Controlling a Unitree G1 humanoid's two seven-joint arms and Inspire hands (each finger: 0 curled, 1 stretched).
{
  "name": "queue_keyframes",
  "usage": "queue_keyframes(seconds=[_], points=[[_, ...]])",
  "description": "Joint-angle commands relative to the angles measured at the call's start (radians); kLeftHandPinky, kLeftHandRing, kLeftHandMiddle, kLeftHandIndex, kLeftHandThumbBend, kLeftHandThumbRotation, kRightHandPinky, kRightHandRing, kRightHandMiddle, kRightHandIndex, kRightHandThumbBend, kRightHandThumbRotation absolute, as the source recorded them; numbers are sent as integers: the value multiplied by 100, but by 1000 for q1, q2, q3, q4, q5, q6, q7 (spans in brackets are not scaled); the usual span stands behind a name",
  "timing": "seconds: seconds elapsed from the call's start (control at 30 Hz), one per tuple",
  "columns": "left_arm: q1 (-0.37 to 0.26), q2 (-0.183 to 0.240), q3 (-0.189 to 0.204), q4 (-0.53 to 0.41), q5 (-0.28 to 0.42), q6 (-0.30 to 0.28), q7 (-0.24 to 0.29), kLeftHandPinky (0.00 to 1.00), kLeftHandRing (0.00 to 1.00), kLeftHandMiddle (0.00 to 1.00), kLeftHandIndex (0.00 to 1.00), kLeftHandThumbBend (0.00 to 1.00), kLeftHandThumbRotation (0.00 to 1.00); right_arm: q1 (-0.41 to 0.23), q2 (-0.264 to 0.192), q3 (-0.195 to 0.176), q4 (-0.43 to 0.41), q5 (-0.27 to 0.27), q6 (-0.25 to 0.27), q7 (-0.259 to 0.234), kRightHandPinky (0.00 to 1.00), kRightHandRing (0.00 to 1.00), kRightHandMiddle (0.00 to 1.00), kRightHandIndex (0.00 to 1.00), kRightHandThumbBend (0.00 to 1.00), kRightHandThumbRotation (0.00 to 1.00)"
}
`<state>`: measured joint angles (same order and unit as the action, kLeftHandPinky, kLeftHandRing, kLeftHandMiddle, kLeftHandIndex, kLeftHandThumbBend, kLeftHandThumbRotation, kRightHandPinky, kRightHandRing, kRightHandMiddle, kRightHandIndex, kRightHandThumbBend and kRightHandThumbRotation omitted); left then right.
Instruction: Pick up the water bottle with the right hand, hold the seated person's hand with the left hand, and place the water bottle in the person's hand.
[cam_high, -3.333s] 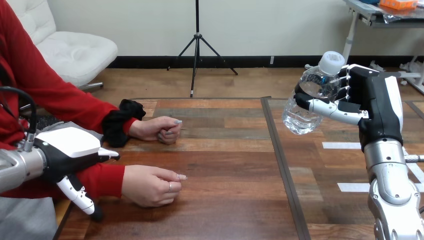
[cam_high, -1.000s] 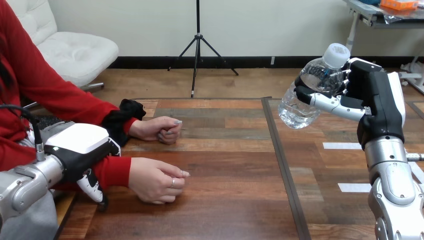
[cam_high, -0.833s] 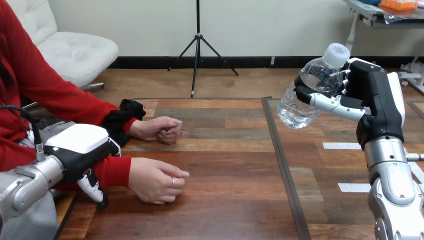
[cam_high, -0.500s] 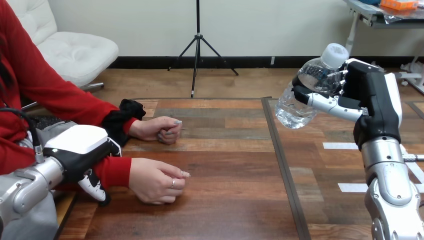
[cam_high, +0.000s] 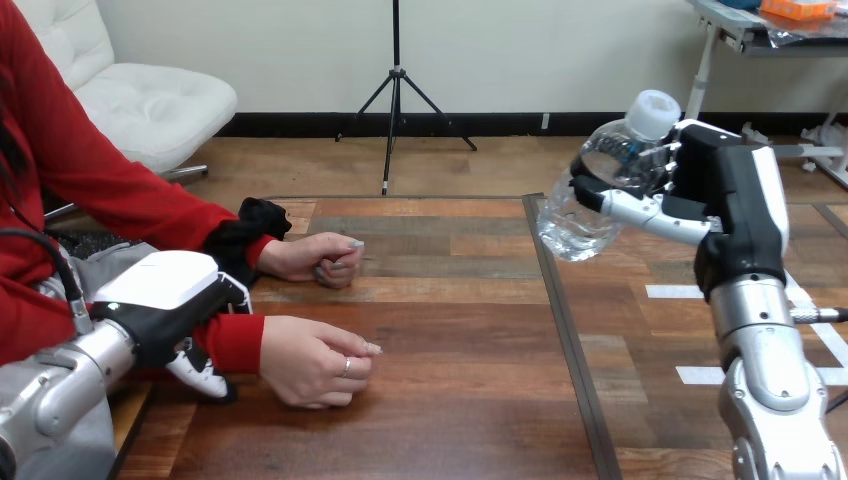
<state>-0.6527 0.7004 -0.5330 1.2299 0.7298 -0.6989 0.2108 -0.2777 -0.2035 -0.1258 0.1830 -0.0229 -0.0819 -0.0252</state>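
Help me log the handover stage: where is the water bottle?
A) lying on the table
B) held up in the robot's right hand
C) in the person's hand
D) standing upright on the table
B: the right hand has its fingers curled round the tilted water bottle, above the table and apart from the person's nearer hand.

Bright, even indoor light falls from overhead on the brown wooden table (cam_high: 450, 300).
Its planks carry a mild sheen, and a short, soft-edged shadow lies under the person's hand (cam_high: 310, 362) near the table's left edge. The clear plastic water bottle (cam_high: 590, 205), raised toward the far edge, sparkles with small glints. The white shell on the left hand (cam_high: 165, 285) catches the light brightly.
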Motion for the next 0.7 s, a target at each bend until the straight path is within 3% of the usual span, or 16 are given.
queue_keyframes(seconds=[0.0, 0.13, 0.67], points=[[23, -74, 6, -52, -19, -29, 15, 41, 46, 51, 52, 78, 2, -92, 13, 14, -36, -15, 3, -19, 27, 33, 39, 42, 85, 0], [32, -81, 13, -64, -33, -41, 18, 40, 45, 50, 52, 78, 2, -102, 12, 24, 1, -26, -33, -12, 28, 33, 40, 42, 85, 0], [72, -107, 45, -118, -58, -86, 45, 36, 42, 48, 50, 79, 1, -150, 37, 49, 119, -40, -71, -30, 28, 34, 40, 42, 87, 0]])
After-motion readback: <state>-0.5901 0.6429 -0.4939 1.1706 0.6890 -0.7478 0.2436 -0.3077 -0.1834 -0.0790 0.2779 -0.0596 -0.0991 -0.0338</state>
